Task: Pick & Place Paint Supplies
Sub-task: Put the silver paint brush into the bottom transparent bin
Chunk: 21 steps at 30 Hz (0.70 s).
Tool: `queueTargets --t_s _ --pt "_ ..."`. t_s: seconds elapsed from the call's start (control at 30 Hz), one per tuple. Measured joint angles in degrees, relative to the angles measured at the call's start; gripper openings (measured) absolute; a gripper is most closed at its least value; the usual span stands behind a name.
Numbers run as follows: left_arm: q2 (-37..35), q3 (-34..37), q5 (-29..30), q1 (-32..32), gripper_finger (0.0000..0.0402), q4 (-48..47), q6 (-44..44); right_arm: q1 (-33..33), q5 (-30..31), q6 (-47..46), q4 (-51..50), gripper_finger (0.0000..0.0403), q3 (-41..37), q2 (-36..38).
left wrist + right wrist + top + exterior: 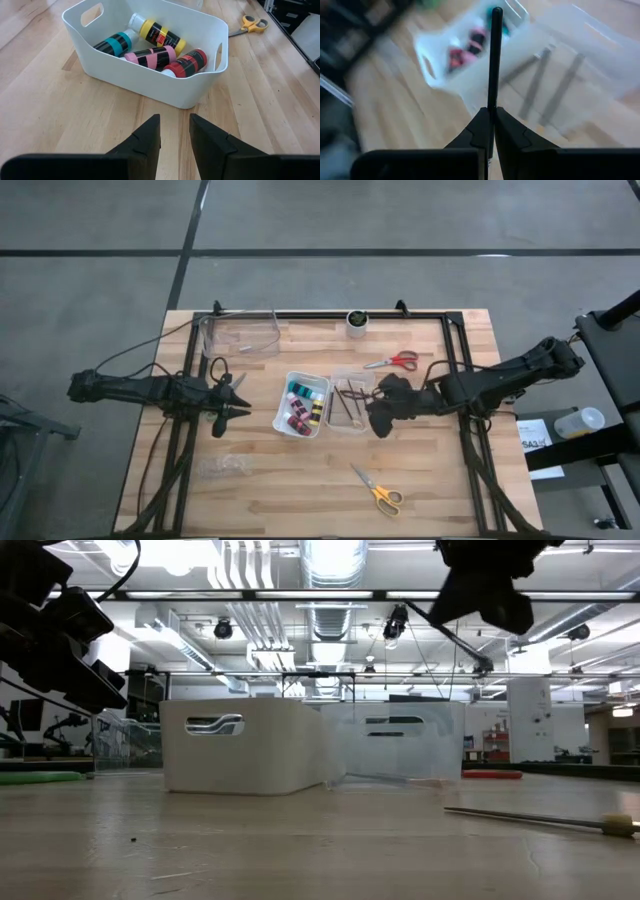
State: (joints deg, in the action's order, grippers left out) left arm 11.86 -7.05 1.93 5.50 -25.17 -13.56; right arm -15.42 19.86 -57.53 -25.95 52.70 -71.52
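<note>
Several paint bottles, yellow [155, 31], teal [114, 44], pink [150, 56] and red [187, 62], lie in the white bin [283, 408] at mid-table. To its right, a clear tray [350, 375] holds thin dark brushes [535, 85]. My right gripper [378, 425] hangs above that tray, shut on one dark brush [495, 55]. My left gripper [175, 125] waits open to the left of the white bin, with nothing between its fingers. Red scissors [395, 362] and yellow scissors [378, 492] lie flat on the table. My right gripper pinches a thin dark brush [493, 100] between its two fingertips. The brush runs along the fingers and sticks out straight beyond them. It is lifted clear, over the clear tray. Which end of the brush is held, I cannot tell.
A large clear container [240, 335] stands at the back left and a small white cup [357, 320] at the back edge. Crumpled clear plastic [222, 468] lies near the front left. A black frame [455, 345] borders the table top.
</note>
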Motion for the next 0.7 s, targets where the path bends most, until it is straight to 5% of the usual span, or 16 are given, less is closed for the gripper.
queueTargets --t_s 0.4,0.7 --pt "0.0 0.0 0.0 0.0 0.0108 0.0 0.0 6.5 5.9 -15.8 39.4 0.0013 -19.3 0.5" --pt "0.0 0.0 0.0 0.0 0.0108 0.0 0.0 7.2 5.6 -20.8 41.3 0.0013 -22.9 -1.4"
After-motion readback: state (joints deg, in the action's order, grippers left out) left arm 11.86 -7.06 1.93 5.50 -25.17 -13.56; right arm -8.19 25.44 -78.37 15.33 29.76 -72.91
